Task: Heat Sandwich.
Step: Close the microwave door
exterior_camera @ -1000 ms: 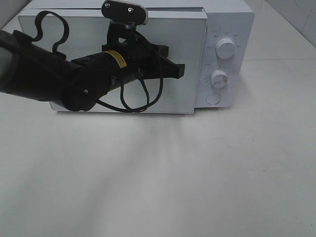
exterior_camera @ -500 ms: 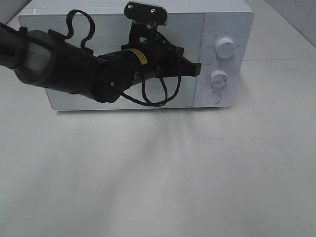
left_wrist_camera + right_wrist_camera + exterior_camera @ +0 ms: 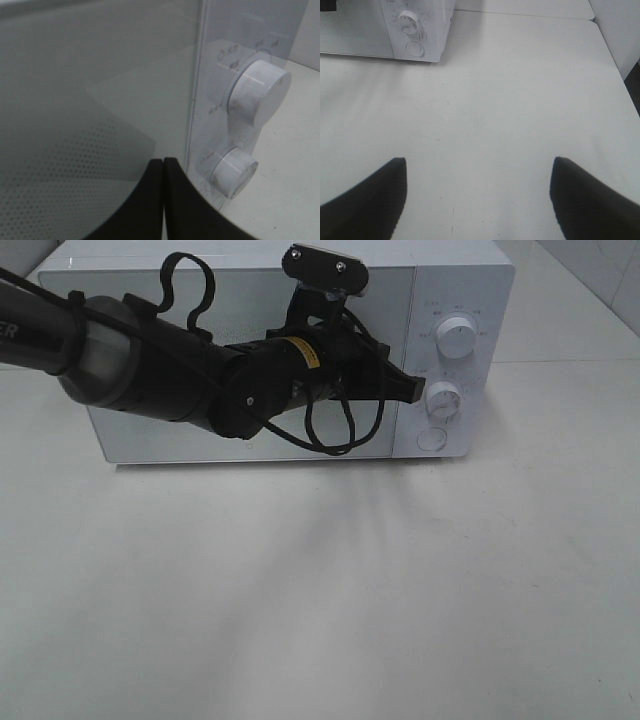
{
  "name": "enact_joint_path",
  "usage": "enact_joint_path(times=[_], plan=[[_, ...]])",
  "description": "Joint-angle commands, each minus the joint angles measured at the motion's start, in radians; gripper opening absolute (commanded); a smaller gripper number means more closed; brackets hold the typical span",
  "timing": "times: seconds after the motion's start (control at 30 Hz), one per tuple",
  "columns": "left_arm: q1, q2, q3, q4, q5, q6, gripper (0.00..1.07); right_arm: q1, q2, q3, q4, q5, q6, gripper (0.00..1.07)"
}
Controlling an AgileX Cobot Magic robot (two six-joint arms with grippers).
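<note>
microwave door (image 3: 250,300) shut, closed left hand (image 3: 417,390) at its edge

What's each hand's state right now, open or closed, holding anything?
Left hand: closed, holding nothing, tips near the lower knob of the microwave.
Right hand: open, empty, above the table.

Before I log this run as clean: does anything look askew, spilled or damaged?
Nothing stands out: the microwave door sits shut and flush, both knobs look intact, and no spill shows on the table.
</note>
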Motion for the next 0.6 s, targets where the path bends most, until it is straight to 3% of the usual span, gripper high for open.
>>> enact_joint_path(times=[0.03, 0.6], plan=[[0.044, -0.005, -0.03, -0.099, -0.093, -0.01, 0.0, -0.006, -0.026, 0.004, 0.0, -0.007, -0.003, 0.76], [0.014, -0.069, -0.008, -0.097, 0.053, 0.013, 0.0, -0.006, -0.026, 0.004, 0.0, -0.007, -0.003, 0.76]])
